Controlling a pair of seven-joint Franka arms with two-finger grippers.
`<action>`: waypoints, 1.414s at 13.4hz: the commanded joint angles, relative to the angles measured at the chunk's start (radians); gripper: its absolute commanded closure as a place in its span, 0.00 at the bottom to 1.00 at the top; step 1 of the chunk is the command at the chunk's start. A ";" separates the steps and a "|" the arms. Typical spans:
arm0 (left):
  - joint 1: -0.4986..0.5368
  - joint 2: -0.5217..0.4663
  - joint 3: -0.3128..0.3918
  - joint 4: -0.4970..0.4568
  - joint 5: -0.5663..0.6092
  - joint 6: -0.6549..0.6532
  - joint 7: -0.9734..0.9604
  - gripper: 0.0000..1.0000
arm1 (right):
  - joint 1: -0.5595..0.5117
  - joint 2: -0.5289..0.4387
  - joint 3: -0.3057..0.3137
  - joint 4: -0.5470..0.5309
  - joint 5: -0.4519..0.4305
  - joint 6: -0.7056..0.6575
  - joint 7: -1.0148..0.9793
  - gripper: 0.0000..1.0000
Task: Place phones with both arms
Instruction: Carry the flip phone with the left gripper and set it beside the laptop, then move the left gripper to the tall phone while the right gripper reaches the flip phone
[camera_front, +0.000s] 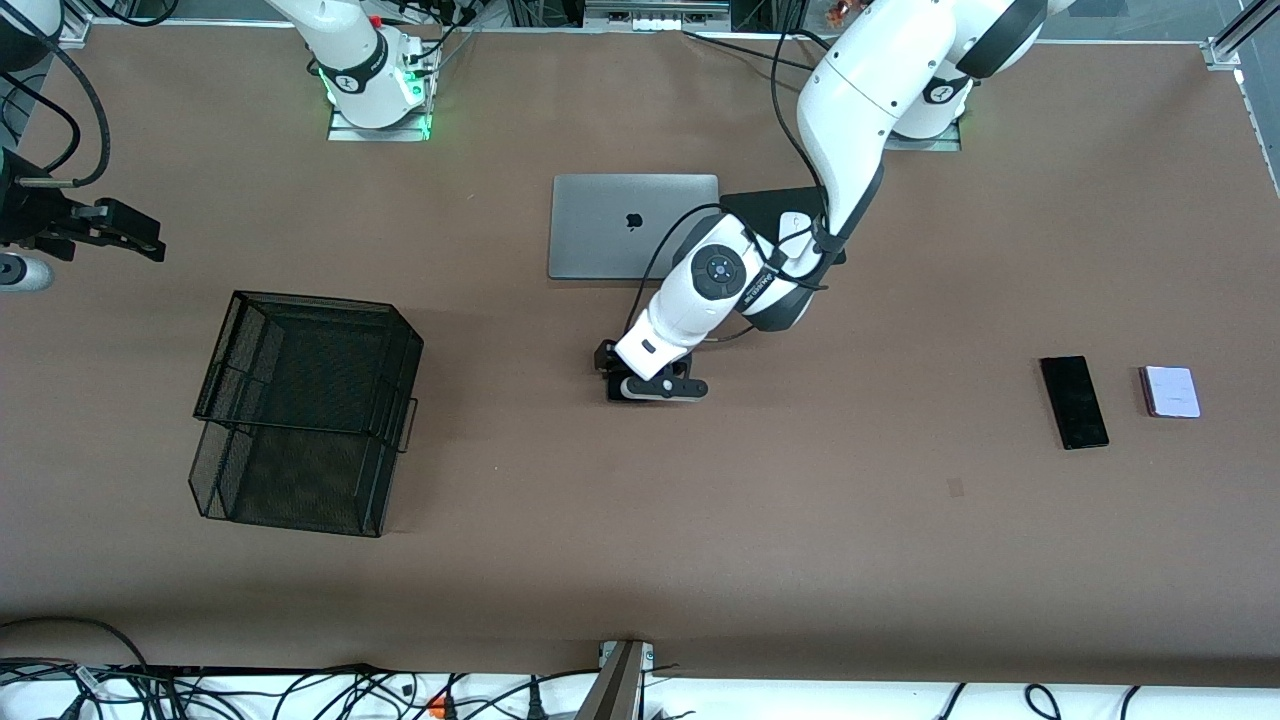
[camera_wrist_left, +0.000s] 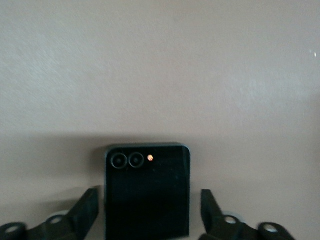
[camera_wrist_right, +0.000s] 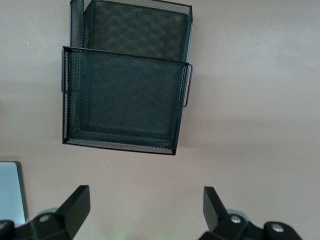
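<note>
Black flip phone lies flat mid-table between the spread fingers of the left gripper, touching neither; right gripper, fingers apart, waits over the wire basket end.

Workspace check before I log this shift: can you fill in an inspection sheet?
Surface: brown table, bare patches unmarked.
Job's things: black flip phone lies flat between left pincer fingers, untouched; long black phone beside pale phone at left arm's end.
Clutter: mesh basket, silver laptop.
Grippers: left pincer open; right pincer open, waiting above table.
Cables: bundle along camera edge.
Surroundings: metal frame rails and equipment around the table's edges.
</note>
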 joint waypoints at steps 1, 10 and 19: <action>0.057 -0.081 0.010 -0.019 -0.005 -0.091 -0.011 0.00 | 0.012 -0.006 0.007 -0.010 -0.011 0.004 0.005 0.00; 0.497 -0.328 0.028 -0.004 0.206 -0.742 0.296 0.00 | 0.336 0.137 0.007 -0.005 0.076 0.157 0.366 0.00; 0.914 -0.340 0.022 -0.293 0.443 -0.392 0.549 0.00 | 0.798 0.595 0.006 0.326 0.073 0.347 0.813 0.00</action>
